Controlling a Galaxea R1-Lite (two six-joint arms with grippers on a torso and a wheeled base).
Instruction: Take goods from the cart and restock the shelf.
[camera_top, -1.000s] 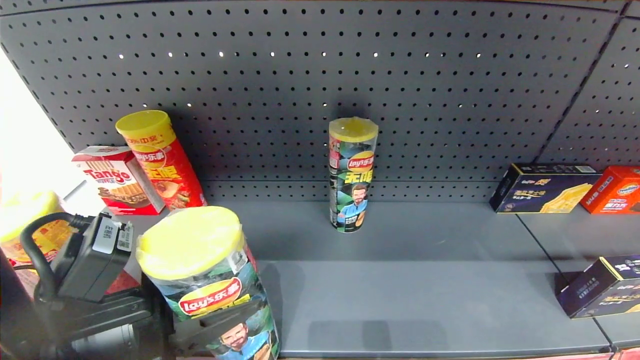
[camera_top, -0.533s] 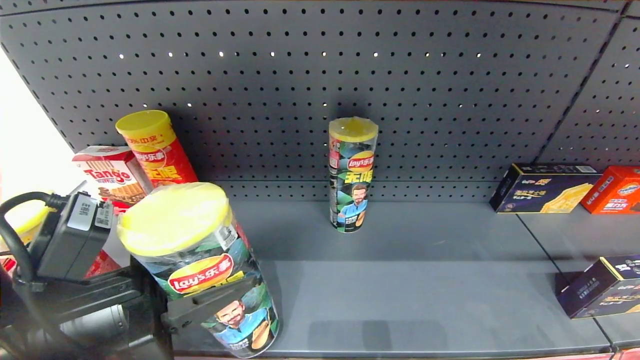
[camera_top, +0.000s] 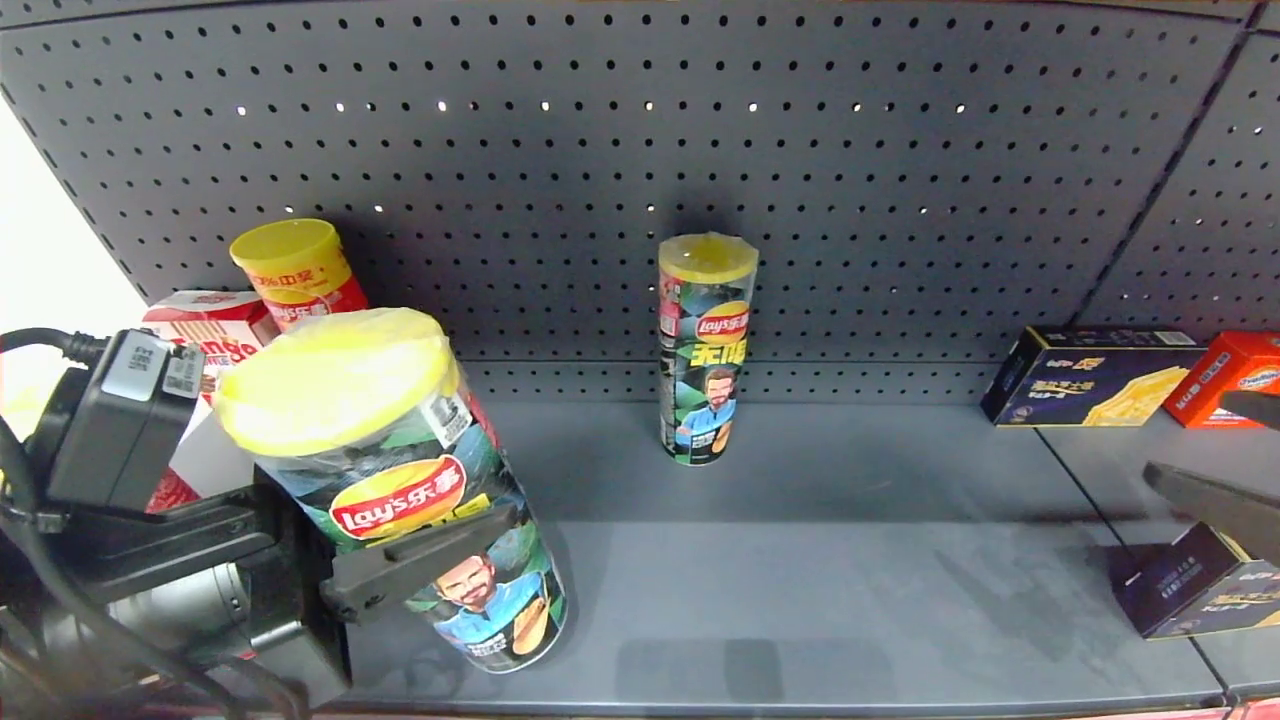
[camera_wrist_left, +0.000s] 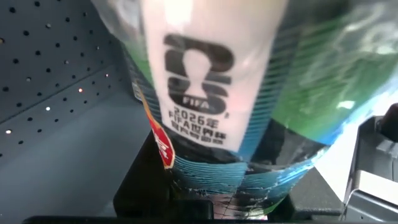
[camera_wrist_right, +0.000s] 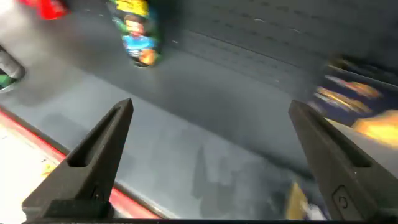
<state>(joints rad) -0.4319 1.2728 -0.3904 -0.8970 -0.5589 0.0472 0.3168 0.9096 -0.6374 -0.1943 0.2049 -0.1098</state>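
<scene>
Bright glare left; wrist views blurred.

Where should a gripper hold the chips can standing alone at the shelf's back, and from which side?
Around the middle of the chips can, coming from the front. It stands upright, both sides are free, and the pegboard wall is close behind it.

Matt grey perforated metal shelf (camera_top: 850, 560); glossy film-wrapped chip can (camera_top: 400, 480), yellow plastic lid (camera_top: 335, 380).

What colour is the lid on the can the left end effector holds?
Yellow lid; head view shows it best.
</scene>
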